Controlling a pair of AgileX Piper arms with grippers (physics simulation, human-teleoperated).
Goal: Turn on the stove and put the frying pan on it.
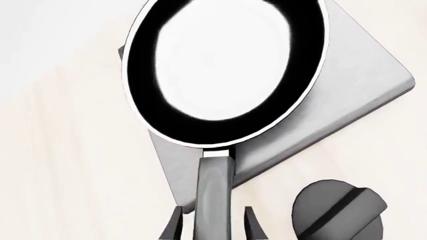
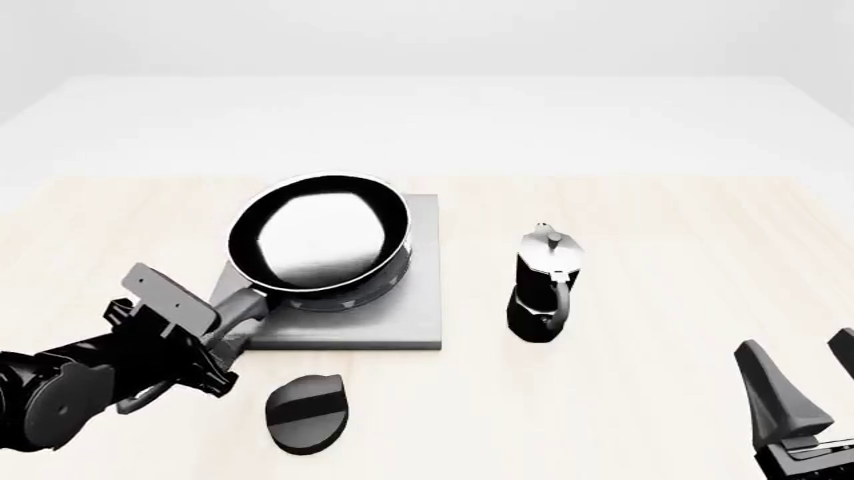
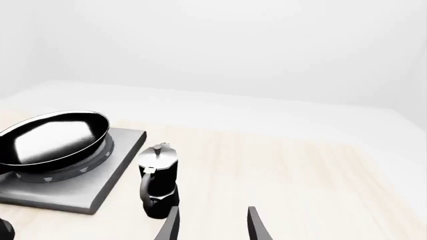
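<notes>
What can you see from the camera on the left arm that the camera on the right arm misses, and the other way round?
Only the left wrist view shows the left gripper with its fingers on either side of the pan's long black handle, and most of the black oval knob. Only the right wrist view shows the small black-and-silver moka pot and the open right gripper. Both show the round glossy black frying pan over the flat grey metal stove.

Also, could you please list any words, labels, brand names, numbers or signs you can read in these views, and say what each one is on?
None: no view shows any readable text.
The frying pan, the stove, its knob and the moka pot carry no lettering, numbers or brand marks.
The knob shows only a plain raised grip bar.
The stove's ring base shows small pale marks in the right wrist view, too small to read.
</notes>
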